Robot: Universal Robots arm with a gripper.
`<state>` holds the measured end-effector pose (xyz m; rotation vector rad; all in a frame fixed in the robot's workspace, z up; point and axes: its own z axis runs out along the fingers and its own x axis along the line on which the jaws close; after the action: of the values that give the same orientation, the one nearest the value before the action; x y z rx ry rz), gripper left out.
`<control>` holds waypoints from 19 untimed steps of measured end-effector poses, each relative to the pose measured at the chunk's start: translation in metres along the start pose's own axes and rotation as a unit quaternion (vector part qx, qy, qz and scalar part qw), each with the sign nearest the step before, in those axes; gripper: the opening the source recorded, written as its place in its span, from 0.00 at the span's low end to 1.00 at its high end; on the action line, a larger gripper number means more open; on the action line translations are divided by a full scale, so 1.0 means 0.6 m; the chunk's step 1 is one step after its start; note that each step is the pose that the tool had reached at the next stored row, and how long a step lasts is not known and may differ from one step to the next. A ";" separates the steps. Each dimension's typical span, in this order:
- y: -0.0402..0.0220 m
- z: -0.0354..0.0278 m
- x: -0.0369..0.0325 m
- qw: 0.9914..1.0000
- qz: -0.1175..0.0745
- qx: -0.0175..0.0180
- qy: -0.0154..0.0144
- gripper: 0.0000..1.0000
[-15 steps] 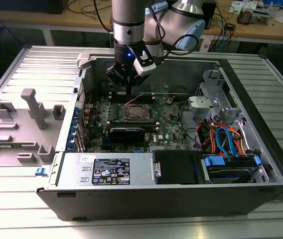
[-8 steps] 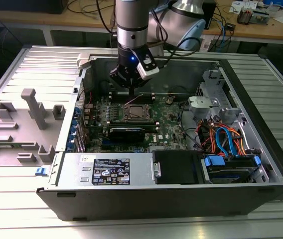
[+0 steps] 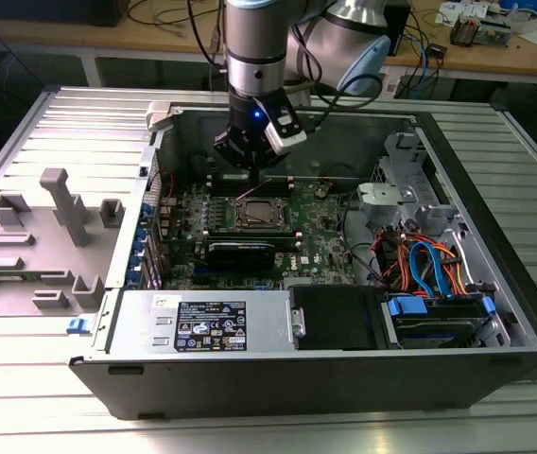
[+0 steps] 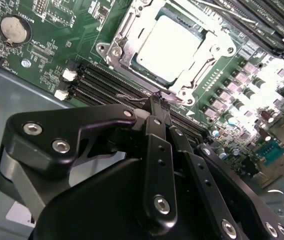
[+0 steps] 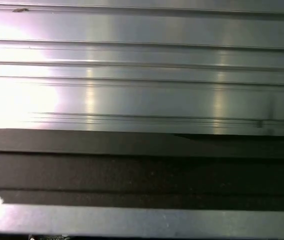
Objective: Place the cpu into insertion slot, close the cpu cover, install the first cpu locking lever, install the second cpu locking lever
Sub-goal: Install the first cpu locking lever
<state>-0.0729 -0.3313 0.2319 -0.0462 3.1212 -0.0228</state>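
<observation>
cpu in insertion slot, cpu cover down (tool beside)

- A case is laid open on its side on a ribbed metal table.
- A green motherboard is seen inside the case.
- A silver power supply is set along the near wall of the case.
- Orange, red and blue cables are bunched at the exterior view's right, just above a drive.
- A grey fixture with upright posts is placed on the table, at the exterior view's left of the case.
- A wooden bench is seen behind.
- In the second wrist view, a coin battery and long black memory slots are seen on the board.
</observation>
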 end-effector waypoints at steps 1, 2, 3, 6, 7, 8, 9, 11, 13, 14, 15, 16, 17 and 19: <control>0.001 0.001 0.000 1.000 0.000 0.000 0.000 0.11; 0.002 0.001 -0.001 1.000 -0.001 0.000 0.000 0.11; 0.003 0.002 -0.002 1.000 -0.001 0.000 0.000 0.11; 0.004 0.005 -0.009 1.000 -0.002 0.000 0.000 0.11; 0.004 0.007 -0.012 1.000 -0.003 0.000 0.000 0.11; 0.004 0.008 -0.014 1.000 -0.003 0.000 0.000 0.11; 0.004 0.009 -0.017 1.000 -0.003 0.000 0.000 0.11; 0.004 0.014 -0.023 1.000 -0.003 0.000 0.000 0.11; 0.005 0.017 -0.028 1.000 -0.003 0.000 0.000 0.11; 0.005 0.018 -0.030 1.000 -0.003 0.000 0.000 0.11; 0.005 0.019 -0.032 1.000 -0.004 0.000 0.000 0.11; 0.005 0.021 -0.034 1.000 -0.004 0.000 0.000 0.11; 0.005 0.022 -0.036 1.000 -0.004 0.000 0.000 0.11; 0.005 0.026 -0.042 1.000 -0.004 0.000 0.000 0.11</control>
<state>-0.0477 -0.3275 0.2166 -0.0599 3.1213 -0.0229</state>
